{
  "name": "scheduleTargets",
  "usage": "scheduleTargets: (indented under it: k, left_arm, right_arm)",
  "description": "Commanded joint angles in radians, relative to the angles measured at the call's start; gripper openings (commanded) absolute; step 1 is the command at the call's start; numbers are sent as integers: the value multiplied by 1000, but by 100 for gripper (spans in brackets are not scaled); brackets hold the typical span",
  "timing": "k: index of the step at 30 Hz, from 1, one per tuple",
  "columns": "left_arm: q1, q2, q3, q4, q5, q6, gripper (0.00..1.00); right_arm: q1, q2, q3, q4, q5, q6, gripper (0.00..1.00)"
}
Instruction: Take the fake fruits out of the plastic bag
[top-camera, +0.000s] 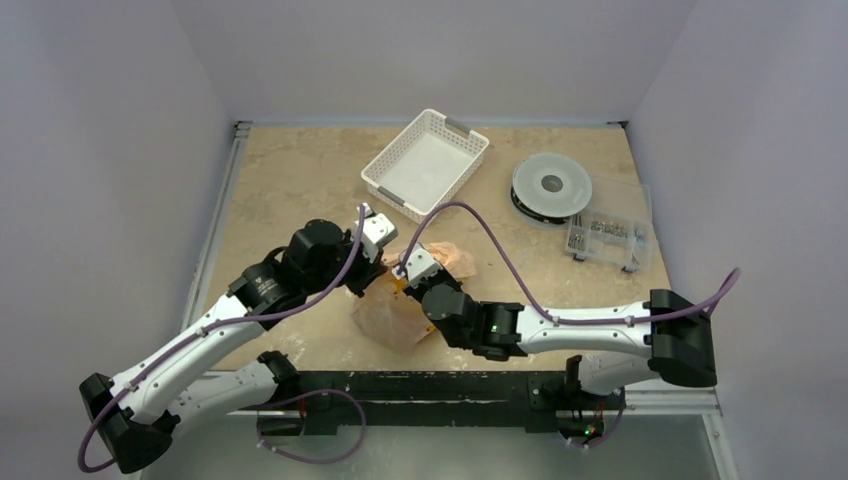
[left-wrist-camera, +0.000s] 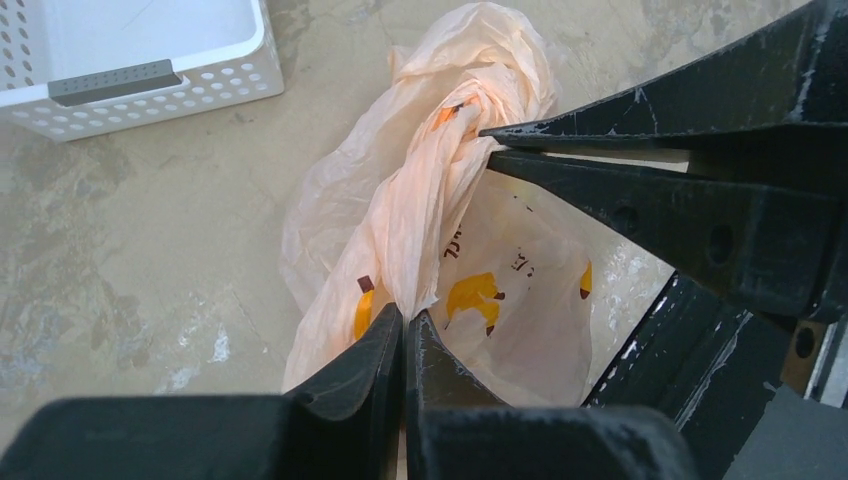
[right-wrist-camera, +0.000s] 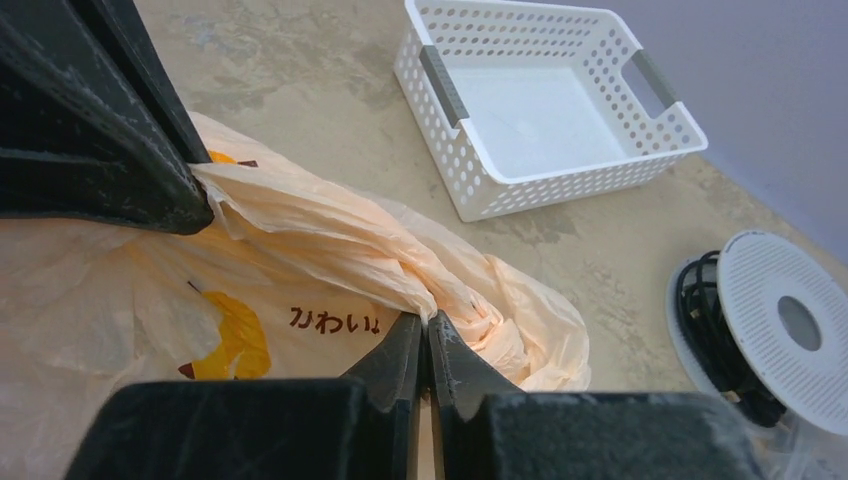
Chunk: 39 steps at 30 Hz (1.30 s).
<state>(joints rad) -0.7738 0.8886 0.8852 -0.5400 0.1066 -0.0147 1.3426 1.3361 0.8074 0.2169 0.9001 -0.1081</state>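
The pale-orange plastic bag hangs crumpled from both grippers over the table's middle front, with yellow printed marks; it also shows in the left wrist view and the right wrist view. My left gripper is shut on a twisted fold of the bag. My right gripper is shut on the same twisted strip a short way along, and it shows in the left wrist view too. Both grippers meet over the bag. The fake fruits are hidden; none shows in any view.
A white perforated basket stands empty behind the bag. A spool of dark cable and a clear parts box sit at the back right. Grey walls close the table on three sides.
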Motion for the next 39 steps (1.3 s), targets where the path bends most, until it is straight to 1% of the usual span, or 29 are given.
scheduleTargets:
  k: [1,2,3,4,5,6,7,8,9,12,14,16,17,20,21,22,23,24,25,26,28,30,31,33,35,37,38,39]
  left_arm:
    - [-4,-35,-5,25,-76,-10,0]
    - [-3,-41,-7,26,-97,-10,0]
    - [-2,-50,-10,27,-116,-12,0]
    - [-3,-60,-13,31,-140,-14,0]
    - [-3,-72,-20,36,-153,-14,0]
    - [-2,-81,-25,44,-165,-17,0]
    - [-4,-92,-30,50,-180,-19,0]
    - [-3,-101,-33,54,-198,-22,0]
    - [-2,-110,-35,56,-218,-24,0]
    - [-2,-132,-38,59,-269,-25,0]
    - [-2,-148,-49,66,-274,-24,0]
    - [-2,-163,-57,71,-251,-20,0]
    - [-2,-167,-60,75,-217,-17,0]
    - [-2,-169,-61,82,-129,-10,0]
    - [-2,-166,-60,82,-100,-10,13]
    - [-2,-162,-58,80,-75,-10,36]
    - [-2,-158,-57,82,-61,-12,50]
    - [-2,-153,-57,87,-55,-14,58]
    - [-2,-146,-57,92,-52,-15,65]
    - [-2,-136,-52,96,-52,-15,68]
    - [5,-112,-37,94,-45,-9,72]
    - [42,-85,-25,112,-12,-22,74]
    - [66,-72,-19,124,14,-35,72]
    - [117,-60,-7,135,71,-58,55]
    - [148,-82,-10,140,77,-71,37]
    - [156,-158,-28,146,24,-70,20]
    - [158,-203,-56,156,-31,-68,10]
    - [159,-249,-77,166,-72,-65,1]
  right_arm:
    - [-20,-56,27,-42,-59,204,0]
    - [-52,-92,4,-45,-156,251,0]
    - [-130,-138,-21,-45,-274,302,0]
    - [-218,-185,-48,-40,-464,371,0]
    - [-330,-227,-79,-14,-690,395,0]
    - [-427,-255,-112,38,-919,515,0]
    - [-512,-275,-143,96,-1117,573,0]
    - [-569,-287,-160,133,-1243,621,0]
    - [-618,-296,-169,144,-1313,660,0]
    - [-758,-290,-193,160,-1446,750,0]
    - [-818,-261,-209,209,-1524,811,0]
    - [-833,-226,-209,264,-1583,856,0]
    - [-833,-210,-198,280,-1601,862,0]
    - [-833,-195,-164,240,-1595,841,0]
    - [-833,-198,-153,215,-1587,822,0]
    - [-832,-203,-140,180,-1575,795,0]
    - [-830,-205,-129,147,-1567,774,0]
    - [-829,-207,-122,125,-1562,757,0]
    - [-829,-210,-121,112,-1560,747,0]
    - [-829,-211,-124,109,-1563,743,0]
    - [-819,-211,-132,109,-1565,736,0]
    - [-804,-209,-139,110,-1558,729,0]
    - [-796,-207,-140,109,-1554,726,0]
    - [-785,-210,-142,104,-1539,724,0]
    - [-786,-228,-150,99,-1505,755,0]
    - [-799,-247,-157,69,-1405,869,0]
    - [-830,-256,-162,14,-1352,967,0]
    - [-864,-257,-180,14,-1340,1046,0]
